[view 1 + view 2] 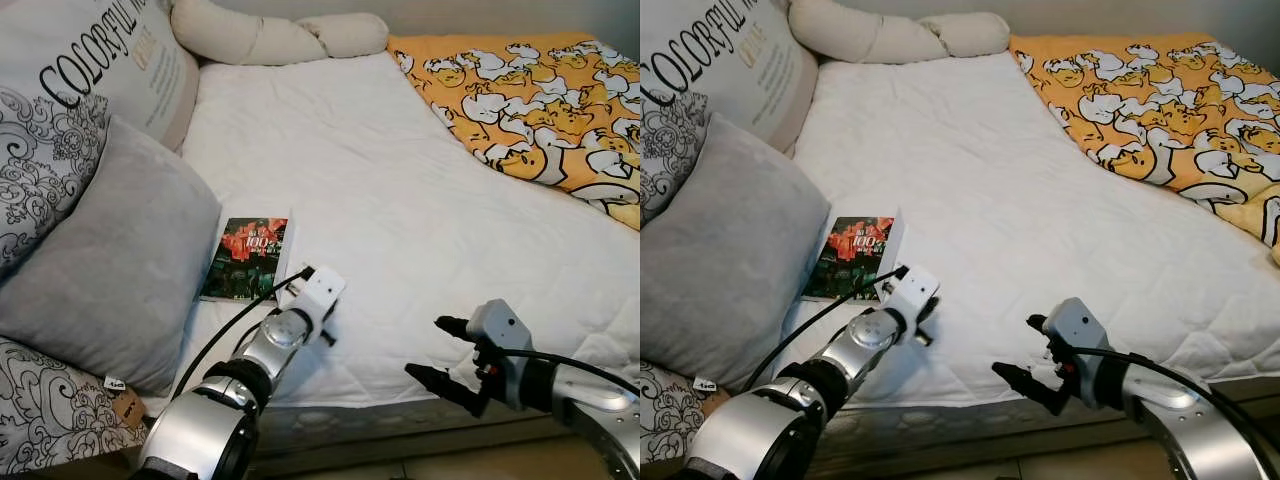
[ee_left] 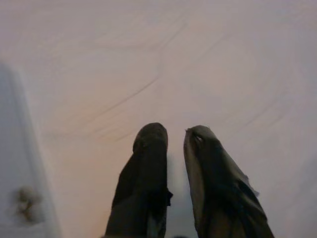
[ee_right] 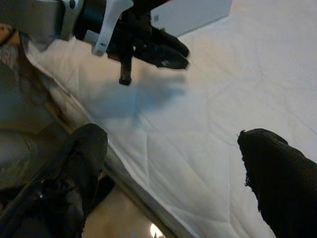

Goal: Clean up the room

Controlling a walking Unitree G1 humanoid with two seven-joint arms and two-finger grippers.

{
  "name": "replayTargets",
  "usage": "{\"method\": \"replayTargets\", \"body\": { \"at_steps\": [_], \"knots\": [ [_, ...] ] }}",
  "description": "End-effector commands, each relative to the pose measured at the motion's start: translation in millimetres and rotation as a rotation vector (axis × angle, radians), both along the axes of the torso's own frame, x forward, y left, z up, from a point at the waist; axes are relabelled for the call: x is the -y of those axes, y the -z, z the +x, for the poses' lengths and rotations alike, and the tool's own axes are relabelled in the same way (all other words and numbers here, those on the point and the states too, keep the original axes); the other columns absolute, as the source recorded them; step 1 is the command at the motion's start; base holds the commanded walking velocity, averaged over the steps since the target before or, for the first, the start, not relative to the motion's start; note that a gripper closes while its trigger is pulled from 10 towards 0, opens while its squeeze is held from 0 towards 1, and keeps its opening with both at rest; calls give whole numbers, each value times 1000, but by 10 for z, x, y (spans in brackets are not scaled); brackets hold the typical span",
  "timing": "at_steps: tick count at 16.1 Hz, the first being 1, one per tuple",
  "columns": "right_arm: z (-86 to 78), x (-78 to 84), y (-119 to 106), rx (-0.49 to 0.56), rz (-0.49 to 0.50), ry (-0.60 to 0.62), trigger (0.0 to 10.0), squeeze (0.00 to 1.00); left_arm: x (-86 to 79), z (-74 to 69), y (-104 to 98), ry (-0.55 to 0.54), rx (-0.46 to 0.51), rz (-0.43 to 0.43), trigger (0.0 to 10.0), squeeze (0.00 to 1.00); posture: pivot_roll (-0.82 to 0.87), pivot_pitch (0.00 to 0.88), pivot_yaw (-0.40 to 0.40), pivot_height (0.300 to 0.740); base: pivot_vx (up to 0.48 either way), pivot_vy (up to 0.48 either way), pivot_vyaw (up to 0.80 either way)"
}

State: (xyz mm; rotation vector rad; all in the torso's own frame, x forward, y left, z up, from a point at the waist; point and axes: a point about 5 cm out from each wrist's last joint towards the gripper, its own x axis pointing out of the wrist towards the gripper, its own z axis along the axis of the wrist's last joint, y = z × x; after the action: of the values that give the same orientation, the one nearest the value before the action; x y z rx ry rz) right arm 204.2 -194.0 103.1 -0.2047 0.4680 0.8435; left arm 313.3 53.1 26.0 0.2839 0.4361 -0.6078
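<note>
A book [image 1: 245, 258] with a dark red-and-green cover lies flat on the white mattress [image 1: 400, 200], beside a grey pillow. Just right of the book's near corner is my left wrist [image 1: 318, 292], low over the sheet. The left gripper [image 2: 173, 134] is slightly open with nothing in it, its black fingers pointing at bare sheet. From the right wrist view, the left gripper [image 3: 173, 52] hovers a little above the mattress, the book's white corner [image 3: 193, 15] behind it. My right gripper [image 1: 433, 350] is open and empty over the bed's front edge, clear of the book.
The grey pillow [image 1: 110, 290] leans on patterned cushions along the left. A lettered cushion [image 1: 110, 60] and a cream bolster [image 1: 270, 38] sit at the head. A yellow duck-print blanket [image 1: 540, 100] covers the far right. The mattress front edge [image 1: 400, 415] runs below both grippers.
</note>
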Motion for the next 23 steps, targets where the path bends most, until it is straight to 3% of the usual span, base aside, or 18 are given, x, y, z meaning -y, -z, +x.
{"method": "replayTargets", "body": {
  "at_steps": [1, 2, 3, 6, 9, 10, 11, 12, 13, 15, 17, 23],
  "knots": [
    [19, -8, -41, 36, 10, 11, 10000, 0, 75, 84, -161, 34, 6, -139, 10000, 0, -274, 0, 50, 740, 0, 0, 0],
    [55, -62, 1, 57, 44, 58, 10000, 0, 59, 121, -245, 44, 17, -243, 10000, 0, -221, 0, 52, 740, 0, 0, 0],
    [79, -77, 14, 71, 51, 82, 10000, 0, 39, 134, -267, 46, 27, -257, 10000, 0, -205, 0, 52, 740, 0, 0, 0],
    [276, -144, 95, 127, 112, 314, 10000, 0, -238, 280, -529, -43, 150, -369, 10000, 0, -131, 0, 49, 740, 0, 0, 0],
    [426, -174, 148, 149, 171, 491, 10000, 0, -600, 237, -711, -201, 229, -409, 10000, 0, -79, 0, 44, 740, 0, 0, 0],
    [491, -192, 153, 173, 195, 568, 10000, 0, -851, 122, -756, -305, 287, -378, 10000, 682, -43, 0, 31, 740, 0, 0, 0],
    [507, -187, 159, 188, 182, 585, 10000, 286, -911, 87, -754, -328, 293, -371, 10000, 682, -43, 0, 31, 740, 0, 0, 0],
    [548, -161, 174, 226, 147, 620, 10000, 1000, -1043, -2, -742, -372, 296, -364, 10000, 902, -25, 0, 15, 740, 0, 0, 0],
    [567, -160, 182, 243, 137, 626, 10000, 1000, -1143, -85, -726, -399, 309, -339, 10000, 1000, -7, 0, -2, 740, 0, -349, 0],
    [585, -171, 206, 247, 148, 647, 10000, 1000, -1235, -242, -706, -438, 311, -277, 10000, 1000, 20, 0, -34, 740, 0, -435, 0],
    [573, -144, 259, 247, 138, 749, 10000, 1000, -1287, -383, -717, -501, 307, -260, 10000, 1000, 33, 0, -52, 740, 0, -480, 0],
    [551, -121, 287, 271, 142, 781, 10000, 1000, -1340, -488, -696, -557, 279, -195, 10000, 1000, 32, 0, -27, 740, 0, -480, 0]
  ]
}}
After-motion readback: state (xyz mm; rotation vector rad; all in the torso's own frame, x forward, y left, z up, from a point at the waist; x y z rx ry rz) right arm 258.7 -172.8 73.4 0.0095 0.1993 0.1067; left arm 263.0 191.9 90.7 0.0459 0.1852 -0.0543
